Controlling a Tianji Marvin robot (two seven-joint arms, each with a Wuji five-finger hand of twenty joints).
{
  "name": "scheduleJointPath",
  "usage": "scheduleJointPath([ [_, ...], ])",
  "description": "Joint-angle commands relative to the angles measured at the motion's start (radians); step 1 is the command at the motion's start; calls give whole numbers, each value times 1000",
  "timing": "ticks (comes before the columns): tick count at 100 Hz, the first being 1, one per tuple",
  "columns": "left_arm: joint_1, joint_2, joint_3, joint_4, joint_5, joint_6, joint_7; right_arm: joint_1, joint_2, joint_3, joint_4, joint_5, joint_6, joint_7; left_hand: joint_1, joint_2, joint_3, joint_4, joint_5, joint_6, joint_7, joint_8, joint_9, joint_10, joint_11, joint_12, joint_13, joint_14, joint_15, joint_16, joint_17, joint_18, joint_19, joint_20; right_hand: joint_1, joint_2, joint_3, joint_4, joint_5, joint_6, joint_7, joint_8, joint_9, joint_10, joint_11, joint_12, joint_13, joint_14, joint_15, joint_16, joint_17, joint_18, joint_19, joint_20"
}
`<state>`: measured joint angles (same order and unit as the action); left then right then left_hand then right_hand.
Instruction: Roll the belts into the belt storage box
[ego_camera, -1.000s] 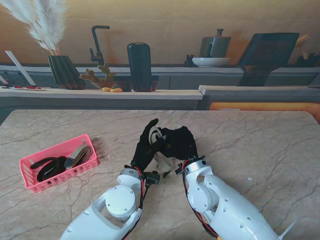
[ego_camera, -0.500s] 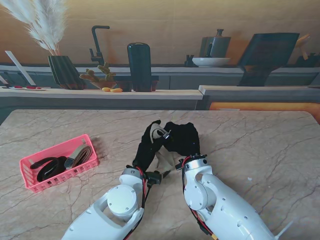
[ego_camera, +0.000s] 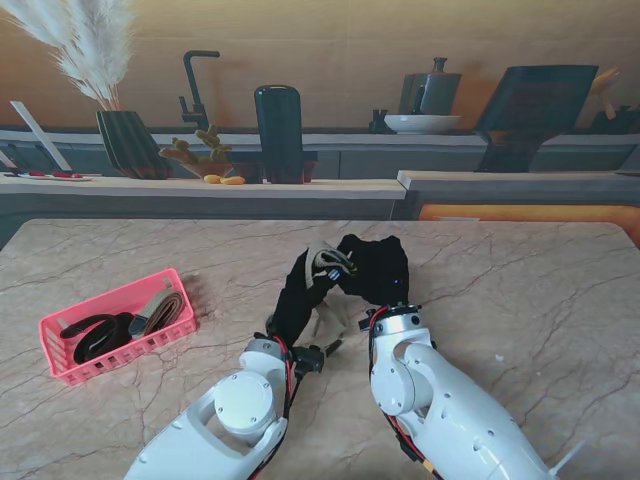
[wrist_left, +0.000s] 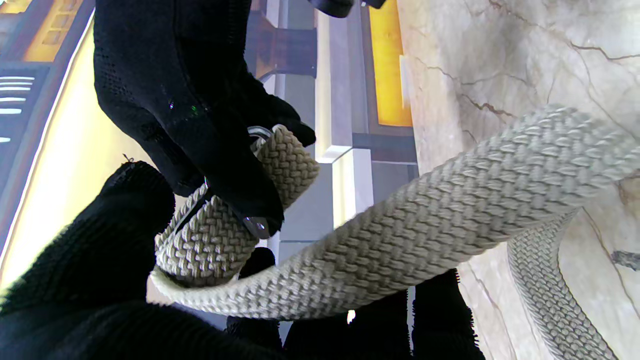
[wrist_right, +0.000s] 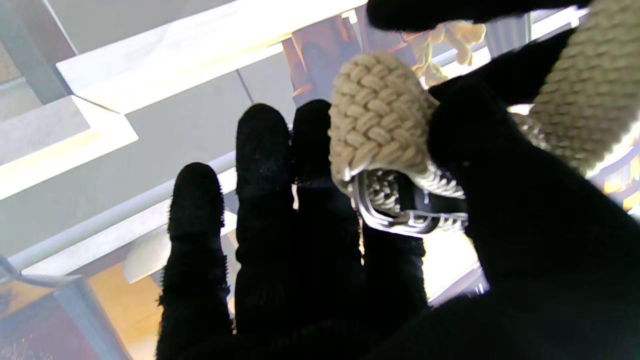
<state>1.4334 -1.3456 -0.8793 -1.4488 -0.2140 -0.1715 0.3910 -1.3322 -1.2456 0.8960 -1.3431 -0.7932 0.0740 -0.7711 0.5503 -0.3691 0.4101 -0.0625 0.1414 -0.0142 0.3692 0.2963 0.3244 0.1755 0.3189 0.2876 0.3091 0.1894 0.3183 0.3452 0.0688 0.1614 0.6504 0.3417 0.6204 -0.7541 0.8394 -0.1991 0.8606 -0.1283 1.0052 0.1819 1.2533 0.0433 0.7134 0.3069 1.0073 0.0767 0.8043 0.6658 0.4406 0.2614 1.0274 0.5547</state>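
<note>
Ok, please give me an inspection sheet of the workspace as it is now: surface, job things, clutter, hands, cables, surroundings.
Surface: marble table, a small white speck on its right.
Job's things: beige braided belt held up between both hands, its tail trailing onto the table; pink basket on the left holds rolled belts.
Clutter: nothing seen.
Hands: left hand and right hand, black-gloved, both grip the belt near its metal buckle.
Cables: red wires at both wrists.
Surroundings: counter with faucet, pampas vase, bowl.
</note>
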Motion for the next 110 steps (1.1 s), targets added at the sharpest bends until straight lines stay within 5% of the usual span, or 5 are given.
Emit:
scheduleJointPath([
  [1, 11, 0, -2, -3, 10, 1, 1, 2, -2, 8, -8, -2, 11, -16, 15, -17, -11, 11, 10, -22, -25, -8, -14, -34, -25, 12, -9, -1, 2, 15, -5, 3, -5, -6, 82, 93, 60, 24, 26, -148, 83, 1, 39, 17, 21, -9, 40, -39, 18, -6, 0, 12, 29, -21],
  [61, -8, -22, 34, 25, -5, 26, 25, 34, -11, -69, 27, 38, -44, 41, 34, 87, -119, 17, -9, 19, -247, -65, -124, -42, -31, 2, -104, -42, -10, 10, -58, -104, -29, -19, 85, 82, 58, 32, 28, -119, 87, -8, 48, 24, 35, -9, 51, -33, 33, -9, -4, 20, 45, -42],
  [83, -3, -34, 25, 12, -7, 53, 72, 54, -13, -111, 54, 43, -84, 60, 235, 249, -323, 34, -2, 41, -281, 33, -94, -45, 25, 18, -74, -60, 32, 11, -42, -105, 33, 8, 84, 72, 63, 34, 34, -111, 84, -11, 53, 26, 36, -10, 54, -32, 35, -10, -8, 27, 48, -47],
  [95, -1, -43, 21, 6, -26, 62, 100, 57, -10, -123, 59, 35, -104, 64, 352, 351, -282, 37, 12, 41, -223, 52, -56, -60, 59, 30, -43, -73, 58, 15, -27, -112, 69, 25, 82, 70, 65, 34, 35, -108, 83, -11, 54, 28, 36, -11, 55, -30, 36, -10, -10, 31, 49, -49],
  [110, 3, -53, 15, 0, -44, 64, 135, 55, 0, -128, 62, 5, -109, 60, 665, 434, -434, -2, 9, 66, 79, 63, 37, -65, 112, 45, 38, -65, 124, 19, 22, -102, 137, 56, 88, 70, 69, 41, 18, -93, 82, 2, 33, 37, 37, -6, 33, -20, 29, -12, -14, 38, 51, -55],
])
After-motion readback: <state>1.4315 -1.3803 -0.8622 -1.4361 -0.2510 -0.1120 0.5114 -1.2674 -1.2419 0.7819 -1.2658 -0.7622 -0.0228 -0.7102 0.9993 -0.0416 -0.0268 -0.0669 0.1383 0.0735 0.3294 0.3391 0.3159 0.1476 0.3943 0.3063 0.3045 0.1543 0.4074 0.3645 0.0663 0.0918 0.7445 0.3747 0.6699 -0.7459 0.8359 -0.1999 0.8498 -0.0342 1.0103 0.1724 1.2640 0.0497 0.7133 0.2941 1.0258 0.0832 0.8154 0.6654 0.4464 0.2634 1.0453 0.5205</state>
